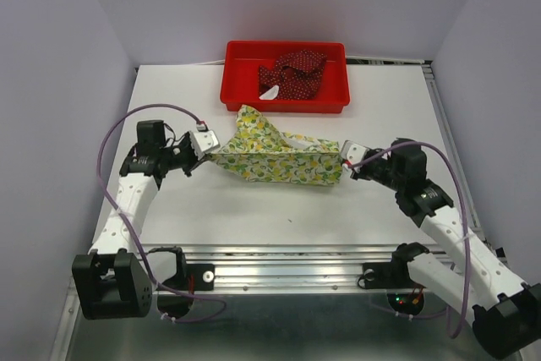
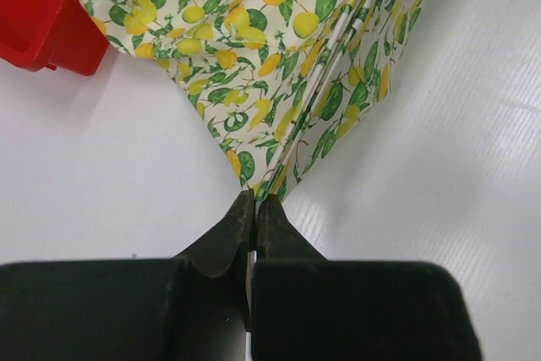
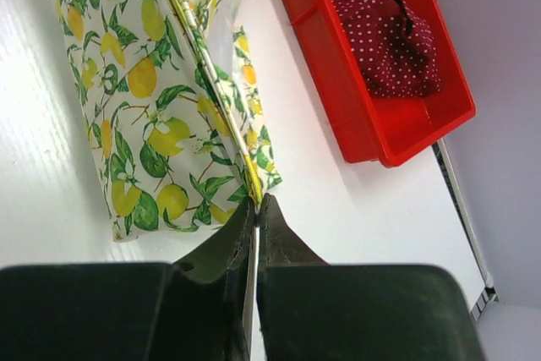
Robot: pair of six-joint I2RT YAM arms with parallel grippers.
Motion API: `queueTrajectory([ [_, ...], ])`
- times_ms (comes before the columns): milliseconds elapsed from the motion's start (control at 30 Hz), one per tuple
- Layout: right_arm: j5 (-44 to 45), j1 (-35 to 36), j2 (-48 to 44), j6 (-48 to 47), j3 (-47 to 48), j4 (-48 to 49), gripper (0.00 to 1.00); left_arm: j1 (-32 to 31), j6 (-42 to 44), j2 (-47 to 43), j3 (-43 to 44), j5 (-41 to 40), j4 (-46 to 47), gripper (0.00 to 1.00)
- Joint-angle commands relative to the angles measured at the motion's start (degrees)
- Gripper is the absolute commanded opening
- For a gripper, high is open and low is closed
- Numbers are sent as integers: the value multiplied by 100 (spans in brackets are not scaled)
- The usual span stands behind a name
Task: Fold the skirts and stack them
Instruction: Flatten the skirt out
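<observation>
I see a small cream cloth skirt (image 1: 272, 161) printed with yellow lemons and green leaves, stretched between my two grippers above the middle of the white table (image 1: 254, 213). Its long axis runs left to right across the overhead view. The left gripper (image 1: 203, 143) is clamped on the skirt's left corner and the right gripper (image 1: 348, 158) on its right corner. The cloth lies inward from each of them, and neither arm is nearer than the other. I judge that the coming fold depends on this crosswise span, with both ends travelling together toward the near or far side. The overhead view alone shows the full span and a peak of fabric pointing toward the red plastic tray (image 1: 287, 105) at the far edge. I cannot tell from it whether the lower edge touches the table. Each wrist view shows what the overhead cannot, jaws pressed together with a seamed corner pinched at the tips. The right wrist view also shows white lining and the dark red skirt (image 3: 385, 35) with tiny white dots, crumpled in the tray.
</observation>
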Motion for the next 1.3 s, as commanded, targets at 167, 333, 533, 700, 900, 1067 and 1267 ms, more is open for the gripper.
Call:
queueTrajectory([
  [167,1412,-289,1548,706,2677,255,1,230,-2665,659,3009,-940,573,0],
  [333,1862,-289,2577,821,4777,396,1,160,-3873,1135,4824,-1477,1355,0],
  [533,1285,-289,2641,812,6107,-216,1,-348,-2972,933,5564,-882,771,0],
  [700,517,-289,2367,1330,5372,-668,1,-2171,-2826,381,4441,-958,73,0],
  [900,-484,307,2657,1903,5598,-1440,1,-3566,-3811,598,4184,-625,239,0],
  [1067,1007,626,2823,2000,5474,-1072,1,-2167,-4707,1046,4780,-1397,714,0],
  [1267,922,-929,3149,2069,5975,-808,1,-597,-4920,1548,5196,-2980,916,0],
])
